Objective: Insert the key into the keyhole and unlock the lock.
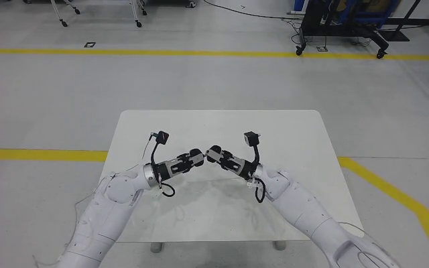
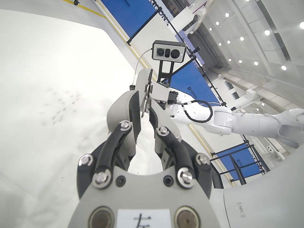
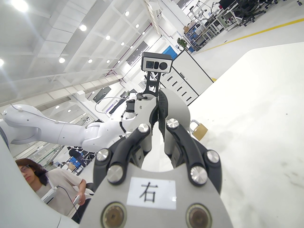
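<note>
My two grippers meet tip to tip above the middle of the white table (image 1: 281,134). My right gripper (image 3: 157,113) has its fingers pressed together, and a thin metal key (image 2: 144,105) sticks out of them. In the left wrist view that key lies edge-on between the ribbed pads of my left gripper (image 2: 144,110). The pads stand a narrow gap apart on either side of it. A small brass padlock (image 3: 199,131) with a silver shackle rests on the table well below my right gripper's fingers. In the top view the arms hide it.
The table's edges (image 1: 120,127) lie well away from both grippers on all sides. Small dark scuff marks (image 2: 64,105) dot the tabletop. Around the table is open floor with yellow lines (image 1: 201,52).
</note>
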`<act>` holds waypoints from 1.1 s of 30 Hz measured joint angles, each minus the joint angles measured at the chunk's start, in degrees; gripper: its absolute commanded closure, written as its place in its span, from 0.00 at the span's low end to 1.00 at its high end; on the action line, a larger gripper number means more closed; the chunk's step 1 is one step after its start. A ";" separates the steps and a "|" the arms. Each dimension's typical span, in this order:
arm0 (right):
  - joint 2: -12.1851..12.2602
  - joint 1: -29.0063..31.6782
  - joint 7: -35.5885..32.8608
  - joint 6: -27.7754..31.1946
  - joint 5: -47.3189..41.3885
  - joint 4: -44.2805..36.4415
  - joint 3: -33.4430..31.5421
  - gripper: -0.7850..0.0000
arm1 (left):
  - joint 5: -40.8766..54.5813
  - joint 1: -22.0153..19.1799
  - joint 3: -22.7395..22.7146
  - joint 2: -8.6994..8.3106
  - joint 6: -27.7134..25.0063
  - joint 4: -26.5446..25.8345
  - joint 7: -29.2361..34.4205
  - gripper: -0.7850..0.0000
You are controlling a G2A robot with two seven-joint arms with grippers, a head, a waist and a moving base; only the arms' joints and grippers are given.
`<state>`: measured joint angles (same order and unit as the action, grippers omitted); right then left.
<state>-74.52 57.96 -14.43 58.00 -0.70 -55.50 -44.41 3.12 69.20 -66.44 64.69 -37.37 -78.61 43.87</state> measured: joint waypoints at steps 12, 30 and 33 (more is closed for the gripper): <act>-0.31 0.44 -1.51 0.00 -0.05 -0.09 -1.01 0.00 | 0.53 -0.26 -0.36 -0.32 -0.24 0.18 0.26 1.00; -0.31 0.44 -1.50 0.00 -0.06 -0.08 -1.00 0.00 | 0.84 -0.07 -1.32 -0.66 -0.69 0.10 0.74 1.00; -0.31 0.44 -1.50 0.00 -0.06 -0.08 -1.00 0.00 | 0.84 -0.07 -1.32 -0.66 -0.69 0.10 0.74 1.00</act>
<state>-74.83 58.40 -15.93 58.00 -0.77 -55.58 -45.41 3.96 69.13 -67.77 64.04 -38.06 -78.51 44.60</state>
